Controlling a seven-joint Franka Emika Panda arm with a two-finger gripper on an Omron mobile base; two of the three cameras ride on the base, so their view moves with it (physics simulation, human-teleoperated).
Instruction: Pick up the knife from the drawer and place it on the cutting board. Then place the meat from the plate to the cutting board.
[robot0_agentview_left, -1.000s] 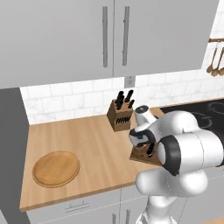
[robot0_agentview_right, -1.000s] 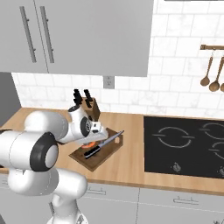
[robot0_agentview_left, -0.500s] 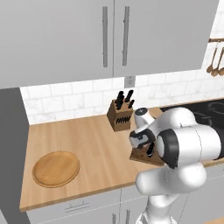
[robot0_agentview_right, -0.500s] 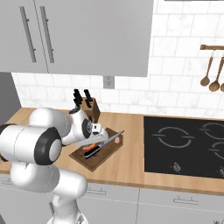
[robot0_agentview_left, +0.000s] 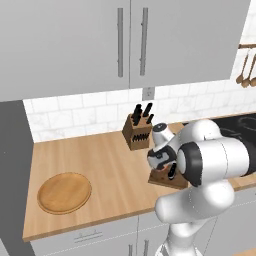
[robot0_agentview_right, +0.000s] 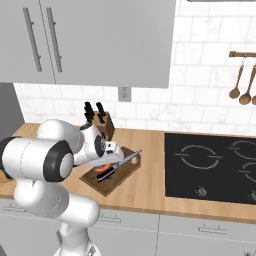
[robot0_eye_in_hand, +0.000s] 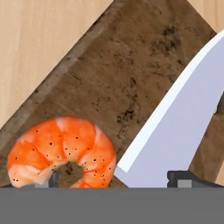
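Observation:
The dark brown cutting board lies on the counter in front of the knife block. The knife rests on it, silver blade slanting across and black handle toward the near edge. The orange-red curled meat lies on the board beside the blade's heel. My gripper hovers close above both, open, one fingertip beyond the blade and the other at the meat. The round tan plate sits bare at the counter's left end. Drawer fronts under the counter stand shut.
A wooden knife block stands against the tiled wall just behind the board. A black cooktop lies to the right, with wooden spoons hanging above it. Bare counter stretches between the plate and the board.
The arm's elbow has swung a little while the hand stays over the board. The jaws have stayed open, and the meat and knife lie still.

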